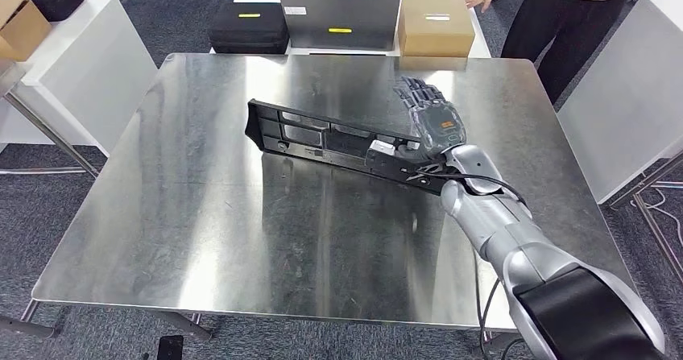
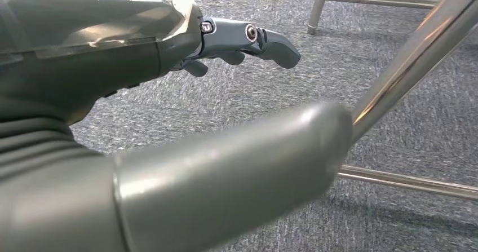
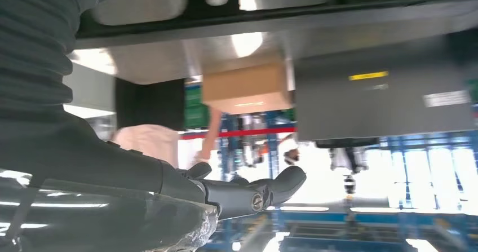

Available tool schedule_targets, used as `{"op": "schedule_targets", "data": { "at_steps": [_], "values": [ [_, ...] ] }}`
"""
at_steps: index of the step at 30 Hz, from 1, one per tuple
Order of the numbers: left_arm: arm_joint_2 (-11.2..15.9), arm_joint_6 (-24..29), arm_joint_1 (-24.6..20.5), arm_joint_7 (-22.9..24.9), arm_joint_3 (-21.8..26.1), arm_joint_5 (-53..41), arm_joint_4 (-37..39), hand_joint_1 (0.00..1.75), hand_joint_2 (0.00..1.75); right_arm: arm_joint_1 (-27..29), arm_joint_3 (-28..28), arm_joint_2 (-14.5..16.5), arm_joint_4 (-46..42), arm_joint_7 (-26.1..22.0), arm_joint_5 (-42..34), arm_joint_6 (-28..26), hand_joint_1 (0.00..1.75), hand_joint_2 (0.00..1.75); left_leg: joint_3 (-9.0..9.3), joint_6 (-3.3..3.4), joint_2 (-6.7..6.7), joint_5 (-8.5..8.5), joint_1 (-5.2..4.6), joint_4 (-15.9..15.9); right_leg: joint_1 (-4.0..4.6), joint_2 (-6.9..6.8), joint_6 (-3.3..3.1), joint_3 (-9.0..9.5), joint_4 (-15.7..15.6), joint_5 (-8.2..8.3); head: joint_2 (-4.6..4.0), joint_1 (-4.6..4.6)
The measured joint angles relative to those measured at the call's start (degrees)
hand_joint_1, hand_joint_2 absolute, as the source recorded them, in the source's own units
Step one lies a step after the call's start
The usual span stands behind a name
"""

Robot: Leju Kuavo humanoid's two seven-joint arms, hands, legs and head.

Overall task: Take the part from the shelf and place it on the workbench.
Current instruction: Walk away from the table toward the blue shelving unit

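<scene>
A long black frame-like part (image 1: 338, 144) stands on its long edge on the shiny metal workbench (image 1: 201, 215), running from the middle toward the right. My right hand (image 1: 431, 114) sits over the part's right end, fingers stretched forward and flat beyond it. From the right wrist, the part (image 3: 338, 9) runs along one edge of the picture, while the fingers (image 3: 253, 193) reach out apart from it and hold nothing. My left hand (image 2: 186, 43) hangs beside the bench above the carpet, fingers loosely extended and empty.
Behind the bench's far edge stand a black case (image 1: 248, 26), a grey case (image 1: 340, 19) and a cardboard box (image 1: 436, 26). A person (image 1: 556, 14) stands at the far right. White tables flank both sides. A metal bench leg (image 2: 406, 66) runs close to my left hand.
</scene>
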Motion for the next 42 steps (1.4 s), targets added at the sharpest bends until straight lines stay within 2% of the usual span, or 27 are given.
{"op": "schedule_targets", "data": {
  "at_steps": [6,9,15,20,24,28,32,36,39,42],
  "values": [
    [-0.05,-0.05,0.43,0.23,0.47,0.36,0.0,0.0,0.0,-0.85,-1.28,-3.39,0.11,0.98,-0.55,-2.22,0.0,1.75,-0.04,0.02,-0.02,-0.01,-0.01,0.05,-0.01,-0.03,0.01,0.01,0.0,0.01,0.0,-0.01],
    [-0.05,-0.08,0.59,0.29,0.79,0.75,0.0,0.0,0.0,-1.51,-1.98,-5.04,0.2,3.16,-0.45,-2.22,0.0,1.75,-0.05,0.05,-0.02,-0.03,-0.01,0.08,-0.01,-0.03,0.03,0.01,0.0,0.02,0.0,-0.02],
    [-0.07,-0.02,0.9,0.37,1.57,1.55,0.0,0.0,0.0,-3.56,-3.1,-6.91,0.93,6.96,-0.61,-0.05,0.0,1.75,-0.05,0.05,-0.02,-0.03,-0.01,0.08,-0.01,-0.02,0.03,0.01,0.0,0.02,0.0,-0.01],
    [-0.09,-0.05,1.32,-0.02,2.59,2.66,0.0,0.0,0.0,-4.71,-4.0,-7.81,1.68,12.55,-0.78,4.69,0.0,1.75,-0.06,0.05,-0.04,-0.03,-0.01,0.08,-0.01,-0.04,0.03,0.01,0.0,0.02,0.0,-0.01],
    [-0.1,-0.08,1.79,-0.18,3.11,2.93,0.0,0.0,0.0,-5.19,-4.59,-8.41,2.02,13.16,-0.91,5.36,0.0,1.75,-0.07,0.06,-0.03,-0.04,-0.02,0.09,-0.02,-0.04,0.04,0.01,0.0,0.02,0.0,-0.01],
    [-0.1,-0.08,1.83,-0.24,3.28,3.15,0.0,0.0,0.0,-5.3,-4.85,-8.82,2.14,13.85,-0.9,5.14,0.0,0.0,-0.06,0.08,-0.03,-0.05,-0.02,0.1,-0.02,-0.04,0.04,0.01,0.0,0.02,0.0,-0.01],
    [-0.14,-0.27,2.08,-0.67,3.94,3.97,0.0,0.0,0.0,-5.12,-5.1,-9.76,2.14,14.71,0.02,2.43,0.0,0.0,-0.06,0.08,-0.05,-0.04,-0.02,0.1,-0.02,-0.06,0.04,0.01,0.0,0.02,0.0,-0.01],
    [-0.19,-0.66,2.52,-0.72,4.79,5.0,0.0,0.0,0.0,-3.72,-5.21,-11.91,1.12,14.73,1.42,-4.22,0.0,0.0,-0.07,0.16,-0.06,-0.1,-0.02,0.14,-0.02,-0.08,0.04,0.03,-0.02,0.01,0.0,-0.01],
    [-0.41,-1.0,2.81,-0.86,5.69,6.14,0.0,0.0,0.0,0.1,-6.01,-14.19,-1.82,14.84,3.01,-9.61,0.0,0.0,-0.04,0.26,-0.08,-0.17,-0.02,0.18,0.0,-0.13,0.04,0.09,-0.05,0.0,0.0,-0.01],
    [-0.68,-1.21,3.08,-0.84,6.67,7.13,0.0,0.0,0.0,6.51,-7.59,-17.36,-7.65,15.67,6.83,-11.24,0.0,0.0,-0.09,0.33,-0.14,-0.22,-0.03,0.2,0.0,-0.21,0.04,0.12,-0.09,0.0,0.0,-0.01]
  ]
}}
